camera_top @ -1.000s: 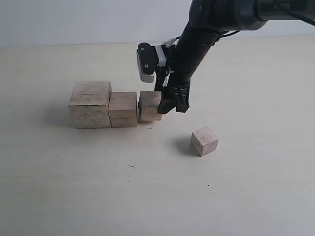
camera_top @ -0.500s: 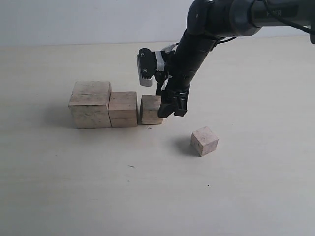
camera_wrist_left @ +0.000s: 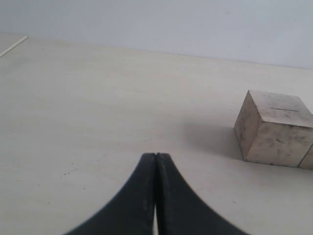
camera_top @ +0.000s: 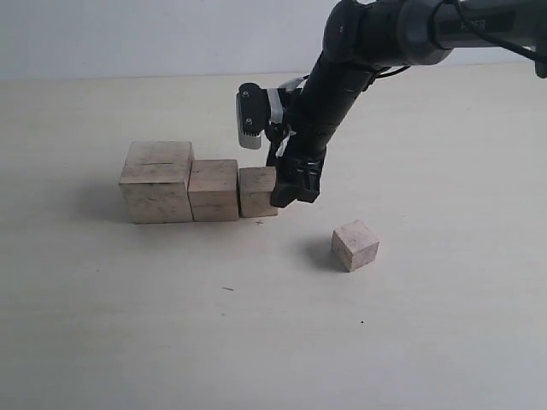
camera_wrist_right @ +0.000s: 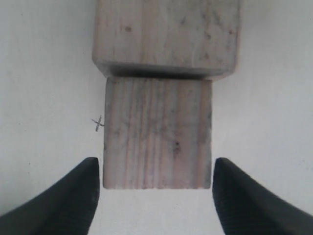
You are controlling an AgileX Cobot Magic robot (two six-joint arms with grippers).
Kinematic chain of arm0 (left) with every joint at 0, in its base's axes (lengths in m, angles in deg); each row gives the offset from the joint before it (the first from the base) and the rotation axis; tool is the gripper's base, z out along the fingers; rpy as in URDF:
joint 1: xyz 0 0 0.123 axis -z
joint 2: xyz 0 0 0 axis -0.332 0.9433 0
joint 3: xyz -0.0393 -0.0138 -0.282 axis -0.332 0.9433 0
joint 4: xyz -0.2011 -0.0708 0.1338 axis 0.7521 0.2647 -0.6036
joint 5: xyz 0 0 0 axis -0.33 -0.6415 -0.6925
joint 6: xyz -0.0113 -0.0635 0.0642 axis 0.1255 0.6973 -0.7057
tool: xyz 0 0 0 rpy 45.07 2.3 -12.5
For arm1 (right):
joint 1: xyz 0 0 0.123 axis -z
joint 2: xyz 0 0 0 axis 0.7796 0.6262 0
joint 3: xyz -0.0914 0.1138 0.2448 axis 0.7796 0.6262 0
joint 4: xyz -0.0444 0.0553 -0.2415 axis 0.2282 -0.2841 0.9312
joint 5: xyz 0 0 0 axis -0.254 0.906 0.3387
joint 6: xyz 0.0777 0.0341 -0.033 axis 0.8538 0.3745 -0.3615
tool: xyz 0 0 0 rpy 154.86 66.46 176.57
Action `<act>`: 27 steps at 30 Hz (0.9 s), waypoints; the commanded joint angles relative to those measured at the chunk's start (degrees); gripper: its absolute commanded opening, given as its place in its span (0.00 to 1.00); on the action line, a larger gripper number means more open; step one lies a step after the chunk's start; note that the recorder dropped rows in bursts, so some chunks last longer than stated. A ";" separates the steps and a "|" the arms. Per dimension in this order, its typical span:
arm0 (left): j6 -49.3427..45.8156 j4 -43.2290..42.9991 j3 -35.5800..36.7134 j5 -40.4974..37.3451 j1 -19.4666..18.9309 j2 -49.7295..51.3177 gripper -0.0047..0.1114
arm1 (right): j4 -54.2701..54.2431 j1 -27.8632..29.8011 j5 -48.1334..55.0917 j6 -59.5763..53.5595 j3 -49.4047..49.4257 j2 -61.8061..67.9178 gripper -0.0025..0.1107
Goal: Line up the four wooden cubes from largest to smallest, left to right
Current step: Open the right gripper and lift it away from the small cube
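Third cube (camera_top: 257,191) shifted left — grainy, square-edged wood.

The pale table (camera_top: 102,325) bears a row of three cubes (camera_top: 214,190), the smallest cube (camera_top: 355,245) apart.

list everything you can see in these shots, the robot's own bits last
largest cube: 1, pale beige wood, left end of the row
second cube: 1, pale beige wood, right beside the largest
third cube: 1, pale beige wood, right end of the row, against the second
smallest cube: 1, pale beige wood, alone to the right of the row and nearer the camera, turned at an angle
table: 1, pale cream, under everything
wall: 1, off-white, behind the table
left gripper: 1, black, shut, over bare table near the largest cube
right gripper: 1, black, open, a finger on either side of the third cube
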 commanded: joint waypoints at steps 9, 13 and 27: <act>0.21 -0.05 0.13 0.71 0.34 -0.30 0.04 | -0.07 -0.16 -0.26 4.28 -0.22 -2.46 0.64; 0.21 -0.05 0.13 0.71 0.34 -0.30 0.04 | 1.00 -0.16 0.83 8.94 -0.22 -5.08 0.64; 0.21 -0.05 0.13 0.71 0.34 -0.30 0.04 | 16.90 -0.16 -2.43 30.00 -0.11 -4.50 0.64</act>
